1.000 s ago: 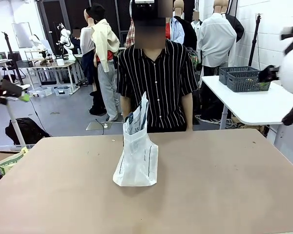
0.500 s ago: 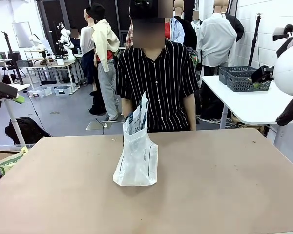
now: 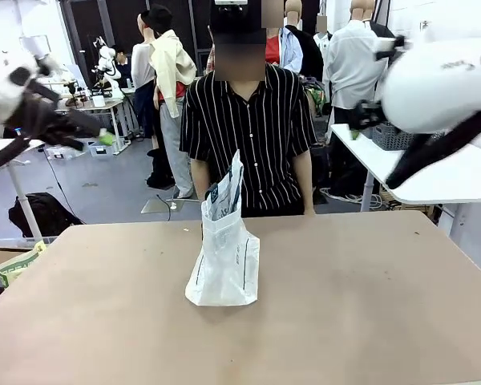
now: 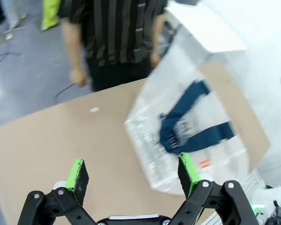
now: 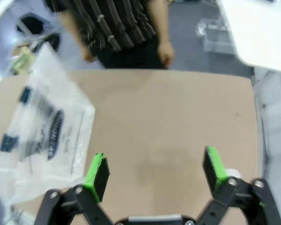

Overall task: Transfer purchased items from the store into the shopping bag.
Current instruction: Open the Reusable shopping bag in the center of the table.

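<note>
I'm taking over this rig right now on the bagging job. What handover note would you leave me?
Left gripper: open, empty, raised above the table, looking down on the shopping bag.
Right gripper: open, empty, over bare tabletop beside the bag.
Shopping bag: upright near the table's middle, in front of the person, whose hands hang at the far edge.
Done: nothing confirmed. Whether the bag holds anything cannot be told through the plastic.
Left: fetch the purchased items and put them in the bag.
</note>
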You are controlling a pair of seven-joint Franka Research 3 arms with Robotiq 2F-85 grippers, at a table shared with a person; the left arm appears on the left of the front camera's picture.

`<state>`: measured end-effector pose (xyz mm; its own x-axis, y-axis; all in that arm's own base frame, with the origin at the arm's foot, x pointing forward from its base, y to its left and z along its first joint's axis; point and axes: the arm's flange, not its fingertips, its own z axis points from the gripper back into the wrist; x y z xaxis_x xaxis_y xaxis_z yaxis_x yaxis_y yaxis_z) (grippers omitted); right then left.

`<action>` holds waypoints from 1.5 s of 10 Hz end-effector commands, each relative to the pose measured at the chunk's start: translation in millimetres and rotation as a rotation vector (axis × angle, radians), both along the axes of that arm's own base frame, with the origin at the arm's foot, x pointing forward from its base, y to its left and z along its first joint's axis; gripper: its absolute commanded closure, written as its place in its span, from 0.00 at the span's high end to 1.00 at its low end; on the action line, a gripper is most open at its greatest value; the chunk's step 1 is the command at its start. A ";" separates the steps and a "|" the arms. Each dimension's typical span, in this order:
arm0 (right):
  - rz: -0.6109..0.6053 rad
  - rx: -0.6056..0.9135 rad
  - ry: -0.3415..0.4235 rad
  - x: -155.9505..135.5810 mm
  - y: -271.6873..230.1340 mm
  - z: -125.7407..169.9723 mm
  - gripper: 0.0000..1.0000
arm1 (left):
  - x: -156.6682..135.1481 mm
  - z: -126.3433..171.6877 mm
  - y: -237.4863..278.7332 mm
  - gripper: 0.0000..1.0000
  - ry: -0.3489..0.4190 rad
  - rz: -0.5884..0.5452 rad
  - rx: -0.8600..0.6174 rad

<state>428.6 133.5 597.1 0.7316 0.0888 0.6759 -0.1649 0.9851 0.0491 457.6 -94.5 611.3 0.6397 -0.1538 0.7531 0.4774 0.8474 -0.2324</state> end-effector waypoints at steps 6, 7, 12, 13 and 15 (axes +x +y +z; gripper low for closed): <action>0.092 0.053 0.114 16.4 46.4 -7.1 1.00 | 52.5 -3.5 -59.9 1.00 0.049 -0.095 -0.104; 0.115 0.068 0.164 21.5 69.3 -9.1 1.00 | 68.3 -8.2 -84.9 1.00 0.101 -0.144 -0.106; 0.172 0.163 0.358 49.9 144.6 -38.7 1.00 | 130.5 -46.1 -163.5 1.00 0.272 -0.158 -0.021; 0.188 0.186 0.380 57.2 153.9 -46.7 1.00 | 139.7 -55.5 -165.9 1.00 0.283 -0.155 -0.002; 0.206 0.203 0.413 56.9 168.3 -56.8 1.00 | 139.5 -67.9 -176.0 1.00 0.333 -0.215 0.000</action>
